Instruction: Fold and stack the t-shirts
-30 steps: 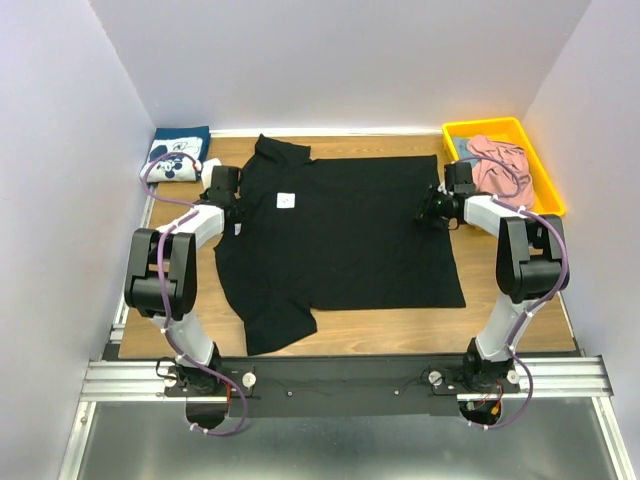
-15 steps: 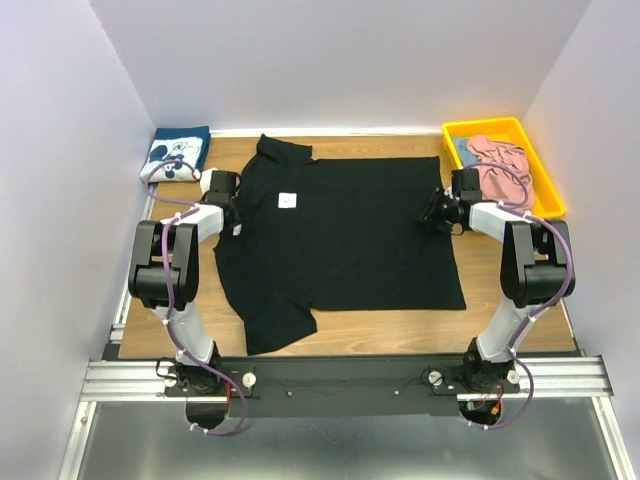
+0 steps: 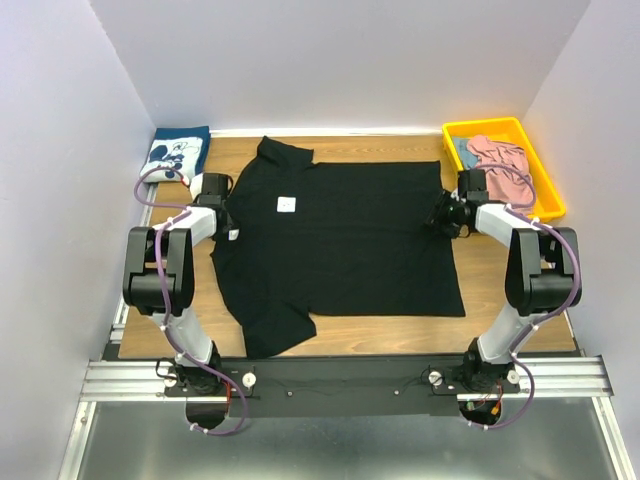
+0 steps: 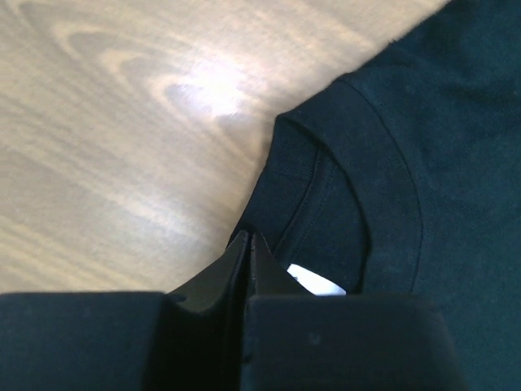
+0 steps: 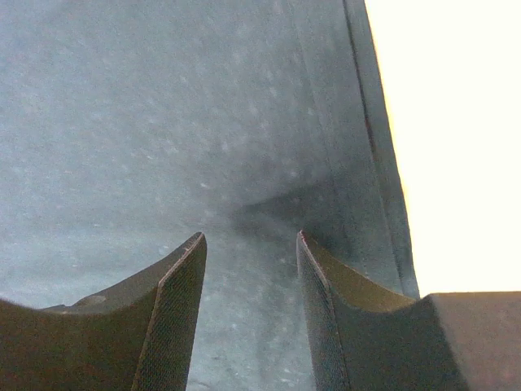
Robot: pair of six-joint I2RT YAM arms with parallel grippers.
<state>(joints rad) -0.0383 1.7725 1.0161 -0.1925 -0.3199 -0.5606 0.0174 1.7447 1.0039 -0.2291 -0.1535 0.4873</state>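
The large black t-shirt point(image 3: 350, 240) lies spread flat on the wooden table point(image 3: 500, 290), its collar to the left and its hem to the right. My left gripper point(image 3: 224, 212) is at the collar, and in the left wrist view it point(image 4: 248, 238) is shut on the collar edge point(image 4: 281, 163) beside a white neck label point(image 4: 319, 283). My right gripper point(image 3: 443, 215) is at the hem; its fingers point(image 5: 251, 236) stand open just above the black cloth point(image 5: 203, 122). A folded navy t-shirt point(image 3: 178, 155) with a white mouse print lies at the far left. The pink t-shirt point(image 3: 500, 162) is in the bin.
A yellow bin point(image 3: 545, 190) stands at the far right corner and holds the pink shirt and a bluish cloth point(image 3: 461, 150). A white square label point(image 3: 287, 203) lies on the black shirt's upper chest. White walls close in the table on three sides.
My left gripper has moved slightly left with the collar, shifting the shirt's left edge. My right gripper has moved right, toward the hem edge.
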